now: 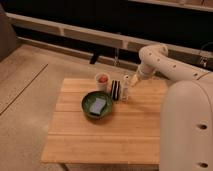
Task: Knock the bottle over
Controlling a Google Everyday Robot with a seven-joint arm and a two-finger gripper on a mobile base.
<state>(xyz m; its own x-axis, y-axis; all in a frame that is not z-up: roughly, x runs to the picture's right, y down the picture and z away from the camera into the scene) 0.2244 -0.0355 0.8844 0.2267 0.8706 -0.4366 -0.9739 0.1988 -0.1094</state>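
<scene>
The bottle (125, 89) is small, slim and pale with a light cap. It stands upright on the wooden table (120, 135) near the far edge, just right of a black striped upright object (115, 90). My gripper (134, 80) is at the end of the white arm (155, 57), close to the bottle's upper right side, about level with its cap. I cannot tell whether it touches the bottle.
A white cup with red contents (102, 81) stands left of the black object. A green bowl holding a blue sponge (97, 105) sits in front of them. My white body (187, 125) fills the right side. A dark counter runs behind the table.
</scene>
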